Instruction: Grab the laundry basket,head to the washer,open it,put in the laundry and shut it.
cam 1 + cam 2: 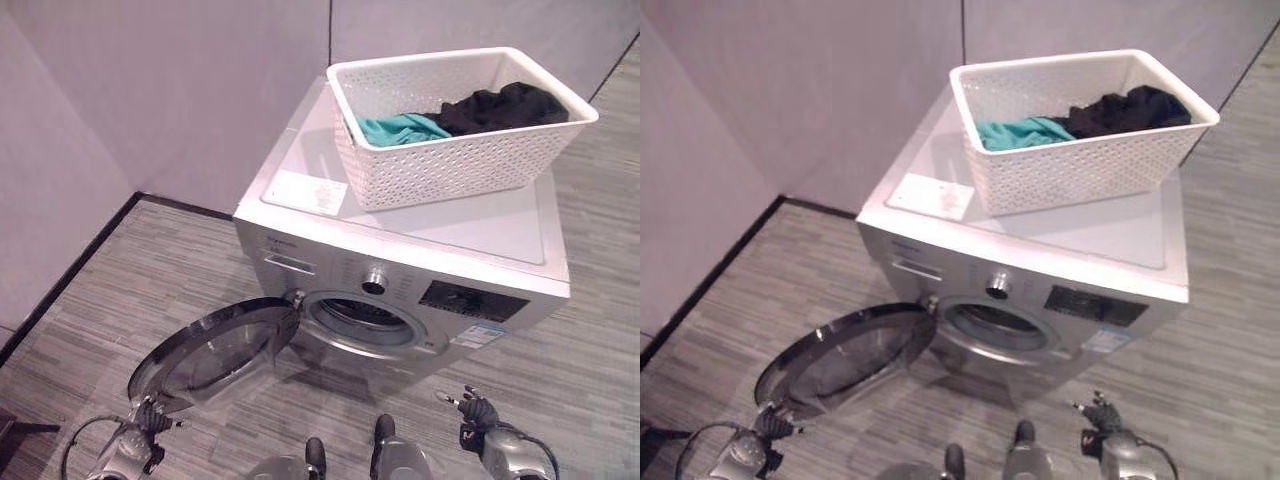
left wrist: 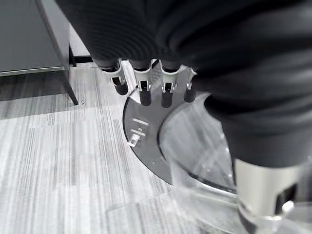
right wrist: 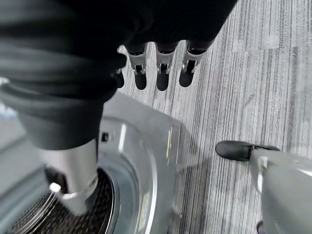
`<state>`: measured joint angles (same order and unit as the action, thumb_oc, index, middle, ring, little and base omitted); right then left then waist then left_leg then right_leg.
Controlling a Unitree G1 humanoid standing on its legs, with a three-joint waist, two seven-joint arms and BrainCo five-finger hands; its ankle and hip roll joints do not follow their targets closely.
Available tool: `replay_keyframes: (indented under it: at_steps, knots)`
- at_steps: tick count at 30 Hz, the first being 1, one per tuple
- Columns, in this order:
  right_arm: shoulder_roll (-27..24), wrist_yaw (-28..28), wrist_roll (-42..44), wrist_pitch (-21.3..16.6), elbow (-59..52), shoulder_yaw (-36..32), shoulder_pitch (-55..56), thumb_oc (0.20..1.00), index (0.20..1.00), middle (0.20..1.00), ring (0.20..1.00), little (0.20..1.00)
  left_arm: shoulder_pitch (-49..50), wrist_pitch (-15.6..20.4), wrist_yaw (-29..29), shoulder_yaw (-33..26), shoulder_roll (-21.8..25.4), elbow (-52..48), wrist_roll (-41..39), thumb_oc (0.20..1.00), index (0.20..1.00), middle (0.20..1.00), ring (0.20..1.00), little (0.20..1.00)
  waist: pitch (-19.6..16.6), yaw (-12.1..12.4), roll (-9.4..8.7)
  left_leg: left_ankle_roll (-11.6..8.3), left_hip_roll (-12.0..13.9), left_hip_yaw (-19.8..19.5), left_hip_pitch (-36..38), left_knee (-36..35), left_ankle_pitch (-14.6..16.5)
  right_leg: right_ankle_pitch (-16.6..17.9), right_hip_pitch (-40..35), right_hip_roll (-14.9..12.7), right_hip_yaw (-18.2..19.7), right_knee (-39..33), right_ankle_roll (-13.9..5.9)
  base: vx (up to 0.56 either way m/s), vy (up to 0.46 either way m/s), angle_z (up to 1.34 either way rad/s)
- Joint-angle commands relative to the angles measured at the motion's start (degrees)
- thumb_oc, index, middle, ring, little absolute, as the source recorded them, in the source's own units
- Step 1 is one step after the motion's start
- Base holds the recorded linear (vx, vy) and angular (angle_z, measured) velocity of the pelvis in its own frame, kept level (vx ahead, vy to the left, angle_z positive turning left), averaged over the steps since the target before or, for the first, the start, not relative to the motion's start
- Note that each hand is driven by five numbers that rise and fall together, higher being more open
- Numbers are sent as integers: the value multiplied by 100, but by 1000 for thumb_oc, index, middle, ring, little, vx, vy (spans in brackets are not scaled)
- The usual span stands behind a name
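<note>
A white woven laundry basket (image 1: pixel 470 150) stands on top of the silver washer (image 1: pixel 480 235), holding a teal cloth (image 1: pixel 400 128) and a black cloth (image 1: pixel 505 105). The washer's round glass door (image 1: pixel 215 350) is swung wide open to the left, and the drum opening (image 1: pixel 362 318) shows dark inside. My left hand (image 1: pixel 150 415) hangs low just below the door's edge, fingers straight and holding nothing; the door (image 2: pixel 161 141) lies past its fingers (image 2: pixel 144 90). My right hand (image 1: pixel 478 410) hangs low to the right of the opening, fingers relaxed and empty, with the drum rim (image 3: pixel 141 170) to its left.
Pale walls meet in a corner behind the washer, with a dark skirting line (image 1: pixel 70 270) along the floor at left. Grey striped floor (image 1: pixel 570 380) surrounds the washer. A dark furniture leg (image 2: pixel 58 44) stands on the floor beyond my left hand.
</note>
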<state>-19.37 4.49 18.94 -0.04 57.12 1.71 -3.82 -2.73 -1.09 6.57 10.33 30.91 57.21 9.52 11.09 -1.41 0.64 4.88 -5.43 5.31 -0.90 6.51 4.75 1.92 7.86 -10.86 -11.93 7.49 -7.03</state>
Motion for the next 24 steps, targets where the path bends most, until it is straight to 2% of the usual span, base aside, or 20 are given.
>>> replay_keyframes:
  at_steps: [1, 8, 14, 18, 20, 22, 24]
  knots:
    - [-221, 104, 89, -84, 332, -91, 120, 1000, 1000, 1000, 1000, 1000, -203, 235, 272, -256, 244, -99, -105, 1000, 1000, 1000, 1000, 1000, 42, 12, -212, -266, 336, -306, -173, 202, 480, 221, -123, -72, 257, -523, -173, 44, -79, -7]
    - [-458, 177, 187, -141, 508, -497, 348, 1000, 1000, 1000, 1000, 1000, -37, 316, 426, -576, 143, -157, -366, 1000, 1000, 1000, 1000, 1000, -137, -15, -328, -358, 472, -356, 84, -213, 358, 136, -328, 32, 222, -723, -153, 47, -69, 3]
    - [-488, 250, 122, -195, 500, -564, 411, 1000, 1000, 1000, 1000, 1000, 162, 486, 546, -852, -316, -180, -1011, 1000, 1000, 1000, 1000, 1000, -268, 1, -386, -397, 543, -380, 278, -527, 242, 119, -462, 76, 158, -860, -144, 29, -40, 0]
    - [-295, 249, 160, -225, 665, -431, 358, 1000, 1000, 1000, 1000, 1000, 184, 619, 424, -822, -742, 136, -1492, 1000, 1000, 1000, 1000, 1000, -329, 21, -406, -406, 546, -386, 318, -565, 228, 129, -510, 81, 161, -916, -138, 9, -14, 2]
    - [-37, 269, 191, -248, 886, -240, 315, 1000, 1000, 1000, 1000, 1000, 190, 668, 458, -628, -1089, 409, -1551, 1000, 1000, 1000, 1000, 1000, -344, 43, -429, -398, 541, -408, 314, -555, 225, 161, -527, 88, 175, -970, -125, 5, -16, 0]
    - [-37, 269, 191, -250, 888, -239, 314, 1000, 1000, 1000, 1000, 1000, 187, 672, 460, -627, -1090, 414, -1552, 1000, 1000, 1000, 1000, 1000, -344, 43, -429, -398, 541, -407, 314, -556, 225, 163, -528, 88, 175, -973, -125, 0, 0, 0]
    - [267, 256, 295, -302, 1121, -5, 275, 1000, 1000, 1000, 1000, 1000, 241, 696, 497, -484, -1388, 784, -1598, 1000, 1000, 1000, 1000, 1000, -373, 95, -470, -400, 540, -377, 317, -551, 239, 199, -570, 93, 167, -1080, -128, 18, -37, 2]
